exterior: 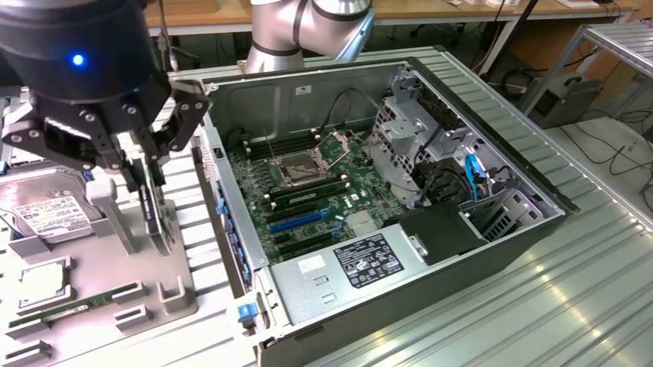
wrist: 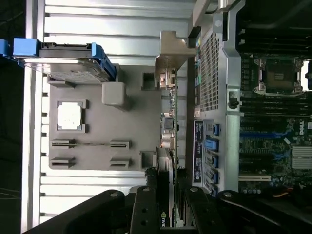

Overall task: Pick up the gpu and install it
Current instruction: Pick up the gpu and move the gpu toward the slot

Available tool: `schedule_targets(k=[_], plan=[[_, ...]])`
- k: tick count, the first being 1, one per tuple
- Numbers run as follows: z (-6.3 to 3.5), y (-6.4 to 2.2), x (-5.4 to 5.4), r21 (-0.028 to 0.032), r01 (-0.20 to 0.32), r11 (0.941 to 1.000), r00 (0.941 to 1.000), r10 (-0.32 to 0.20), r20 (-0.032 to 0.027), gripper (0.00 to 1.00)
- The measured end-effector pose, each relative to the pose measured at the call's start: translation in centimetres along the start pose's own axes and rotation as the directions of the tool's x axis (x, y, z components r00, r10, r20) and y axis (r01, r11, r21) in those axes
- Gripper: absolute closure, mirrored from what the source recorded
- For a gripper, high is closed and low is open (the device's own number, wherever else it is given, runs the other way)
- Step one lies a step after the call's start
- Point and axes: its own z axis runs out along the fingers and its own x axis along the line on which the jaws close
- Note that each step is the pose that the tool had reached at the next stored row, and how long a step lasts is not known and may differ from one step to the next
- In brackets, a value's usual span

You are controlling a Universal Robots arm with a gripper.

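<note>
Presently, gripper (wrist: 167,207) grasps gpu (exterior: 155,210), upright over the tray (exterior: 176,269) beside the case (exterior: 306,92); slot (exterior: 296,218) empty, installation not yet done

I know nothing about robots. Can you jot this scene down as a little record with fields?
gripper: over the tray, at the gpu
gpu: upright on edge, outside the case
tray holds: hard drive, processor, memory stick
case: open, motherboard showing

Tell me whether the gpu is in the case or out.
Out: the gpu is on edge over the grey tray, held by the tool.
</note>
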Motion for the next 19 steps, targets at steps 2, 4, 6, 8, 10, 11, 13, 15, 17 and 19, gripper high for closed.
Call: schedule_targets(k=[2,4,6,8,10,11,13,15,17,19], plan=[[-0.89,-0.1,-0.8,-0.0014,0.0,1.0,1.0,0.0,-0.0021,0.74],[-1.86,-0.2,-1.8,-0.0026,0.0,1.0,1.0,0.0,-0.0058,0.74],[-2.68,-0.29,-2.9,-0.0034,-0.001,1.0,0.9999,0.001,-0.0106,0.74],[-3.1,-0.37,-4.1,-0.0037,-0.001,1.0,0.9999,0.001,-0.0157,0.74],[-3.13,-0.44,-5.5,-0.0038,-0.001,1.0,0.9998,0.001,-0.0202,0.74],[-3.11,-0.45,-6.0,-0.0039,-0.002,1.0,0.9998,0.002,-0.0218,0.74],[-3.07,-0.48,-7.1,-0.004,-0.002,1.0,0.9997,0.002,-0.0258,0.74],[-3.01,-0.51,-8.2,-0.004,-0.002,1.0,0.9995,0.002,-0.0299,0.74],[-2.75,-0.56,-9.2,-0.004,-0.003,1.0,0.9995,0.002,-0.0329,0.74],[-2.22,-0.57,-10.4,-0.0031,-0.003,1.0,0.9994,0.003,-0.0339,0.74]])
